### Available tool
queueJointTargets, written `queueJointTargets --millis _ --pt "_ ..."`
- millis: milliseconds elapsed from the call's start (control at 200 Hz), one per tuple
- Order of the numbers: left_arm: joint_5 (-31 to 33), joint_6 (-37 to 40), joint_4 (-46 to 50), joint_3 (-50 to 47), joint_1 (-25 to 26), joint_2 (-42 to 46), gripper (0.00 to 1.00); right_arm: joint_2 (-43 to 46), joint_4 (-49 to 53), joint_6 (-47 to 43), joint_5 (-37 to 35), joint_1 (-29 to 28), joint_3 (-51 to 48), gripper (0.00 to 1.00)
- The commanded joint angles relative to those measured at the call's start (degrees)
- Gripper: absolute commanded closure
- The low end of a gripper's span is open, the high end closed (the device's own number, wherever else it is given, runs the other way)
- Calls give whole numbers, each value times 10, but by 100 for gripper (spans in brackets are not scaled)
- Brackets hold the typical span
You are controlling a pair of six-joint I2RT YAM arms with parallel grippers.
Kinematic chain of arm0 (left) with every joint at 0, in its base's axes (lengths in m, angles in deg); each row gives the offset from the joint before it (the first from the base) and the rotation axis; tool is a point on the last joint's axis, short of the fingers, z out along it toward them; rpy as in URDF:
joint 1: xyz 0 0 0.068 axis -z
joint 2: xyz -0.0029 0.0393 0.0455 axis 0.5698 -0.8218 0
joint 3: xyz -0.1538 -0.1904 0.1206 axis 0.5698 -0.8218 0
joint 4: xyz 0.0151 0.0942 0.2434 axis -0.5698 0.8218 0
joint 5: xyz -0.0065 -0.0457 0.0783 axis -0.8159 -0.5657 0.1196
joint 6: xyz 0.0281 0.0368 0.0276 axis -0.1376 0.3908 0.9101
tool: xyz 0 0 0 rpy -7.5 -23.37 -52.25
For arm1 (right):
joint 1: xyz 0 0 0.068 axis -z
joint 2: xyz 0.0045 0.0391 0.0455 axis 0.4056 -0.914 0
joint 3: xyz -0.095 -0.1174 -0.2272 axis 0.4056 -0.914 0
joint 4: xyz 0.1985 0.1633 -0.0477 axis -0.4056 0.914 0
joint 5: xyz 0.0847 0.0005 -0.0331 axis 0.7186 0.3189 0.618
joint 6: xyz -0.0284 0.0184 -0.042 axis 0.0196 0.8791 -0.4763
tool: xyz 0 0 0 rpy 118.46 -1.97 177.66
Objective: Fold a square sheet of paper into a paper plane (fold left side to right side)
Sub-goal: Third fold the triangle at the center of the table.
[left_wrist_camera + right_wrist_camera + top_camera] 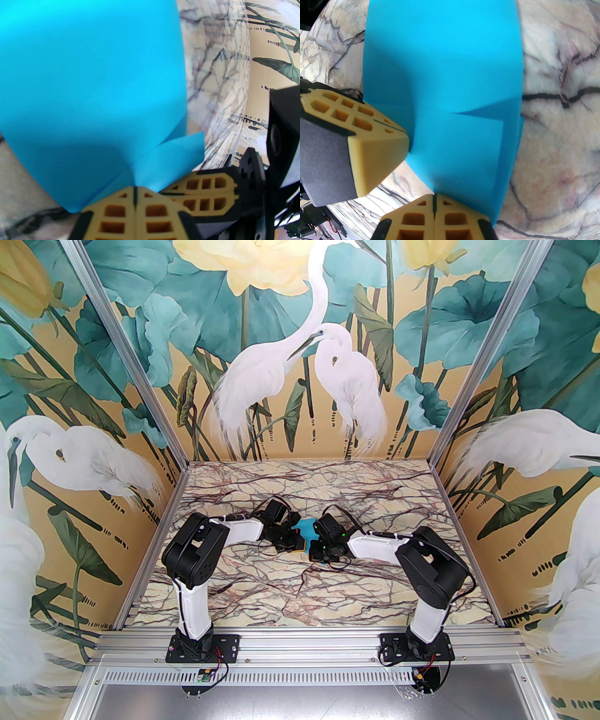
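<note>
Right wrist: left gripper [135, 195], right gripper [434, 207] clenched on the square sheet of paper [445, 58].
Pulling apart, I'd tear it at six o'clock.

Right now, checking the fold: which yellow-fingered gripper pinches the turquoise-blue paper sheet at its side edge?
The left gripper: from the right wrist camera it clamps the turquoise-blue paper sheet's left edge by the crease; the right gripper holds the near end.

Sheet of paper [307, 527] mid-tabletop [262, 596]; left pincer [134, 191] at its left edge, right pincer [434, 198] at its right edge, just beside each other.
</note>
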Motion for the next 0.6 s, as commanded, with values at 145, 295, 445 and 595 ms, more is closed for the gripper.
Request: queueJointTargets --millis 145,295,445,595 --pt "57 12 53 -11 1 -16 100 16 77 6 9 8 -21 100" --pt "57 13 55 -8 2 -18 100 25 89 11 9 9 -37 100" --pt "57 16 57 -7 1 -19 100 37 95 19 3 9 -57 100" --pt "57 19 59 -5 1 -19 100 59 94 32 -4 16 -85 100"
